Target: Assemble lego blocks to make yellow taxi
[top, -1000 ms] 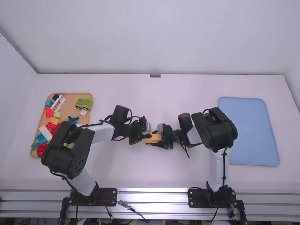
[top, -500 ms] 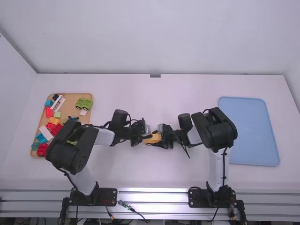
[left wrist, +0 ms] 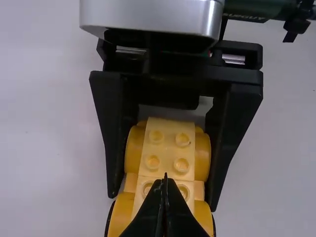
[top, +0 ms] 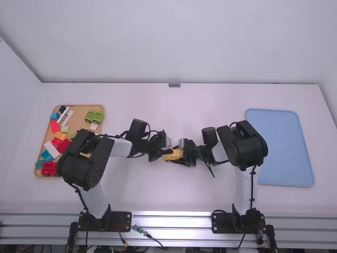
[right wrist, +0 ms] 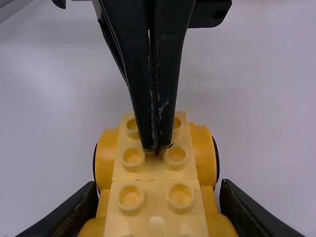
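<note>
Yellow car base (left wrist: 170, 158) braced by one gripper, prodded by the other.
The right gripper (right wrist: 158, 186) holds the base by its sides, one finger along each; the left gripper (left wrist: 166, 177) is narrow, its tips together and seemingly on the studs between those fingers, above the bench (top: 158, 195). As I judge it, the danger is the press: tips bearing on one end, off the right gripper's hold, could tilt the base in its grasp or pry its two stud-topped pieces apart at the seam, and a sideways slip off a stud could shove it askew, spoiling the next fit.
</note>
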Controlling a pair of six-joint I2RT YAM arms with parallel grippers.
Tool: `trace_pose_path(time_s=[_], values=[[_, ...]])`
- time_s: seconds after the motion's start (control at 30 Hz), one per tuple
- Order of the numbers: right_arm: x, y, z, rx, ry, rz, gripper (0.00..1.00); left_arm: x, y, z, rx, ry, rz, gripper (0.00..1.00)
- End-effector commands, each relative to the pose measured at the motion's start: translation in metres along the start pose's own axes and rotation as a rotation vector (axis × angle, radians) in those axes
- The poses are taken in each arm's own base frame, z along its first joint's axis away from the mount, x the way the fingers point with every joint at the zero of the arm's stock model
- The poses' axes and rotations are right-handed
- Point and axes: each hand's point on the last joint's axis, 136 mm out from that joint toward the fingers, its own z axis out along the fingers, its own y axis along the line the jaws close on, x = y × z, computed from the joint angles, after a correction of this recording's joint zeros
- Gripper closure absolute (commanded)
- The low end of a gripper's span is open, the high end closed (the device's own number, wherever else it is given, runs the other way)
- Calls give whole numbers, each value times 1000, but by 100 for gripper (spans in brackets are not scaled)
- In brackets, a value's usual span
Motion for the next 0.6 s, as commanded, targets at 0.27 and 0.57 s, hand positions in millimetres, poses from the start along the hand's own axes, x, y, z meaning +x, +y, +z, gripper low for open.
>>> trace_pose_path(time_s=[0.27,0.57], values=[[11,2,3,10,38,68,46,-22,5,-27,-81,14,-64,22],[11,2,3,10,38,68,25,-76,43,-95,-282,-110,-157,1]])
